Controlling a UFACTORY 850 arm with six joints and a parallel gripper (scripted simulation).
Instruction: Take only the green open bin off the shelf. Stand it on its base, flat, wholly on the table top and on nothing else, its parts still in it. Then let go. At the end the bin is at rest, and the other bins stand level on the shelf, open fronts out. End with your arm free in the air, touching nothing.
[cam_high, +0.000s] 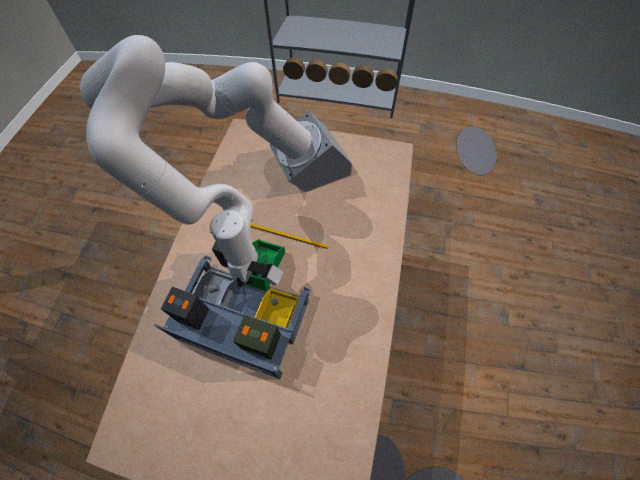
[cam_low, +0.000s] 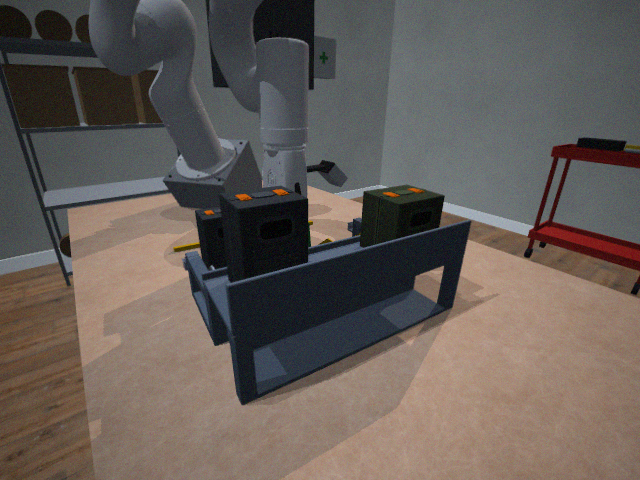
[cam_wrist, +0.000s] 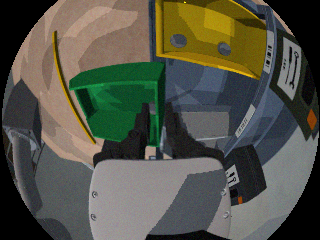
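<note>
Green open bin mostly beyond the shelf's open front, body to the right of the gripper in top view; jaws partly open, astride its near side wall, apparently not clamped; squeeze across that wall next

Green open bin, partly off shelf.
</note>
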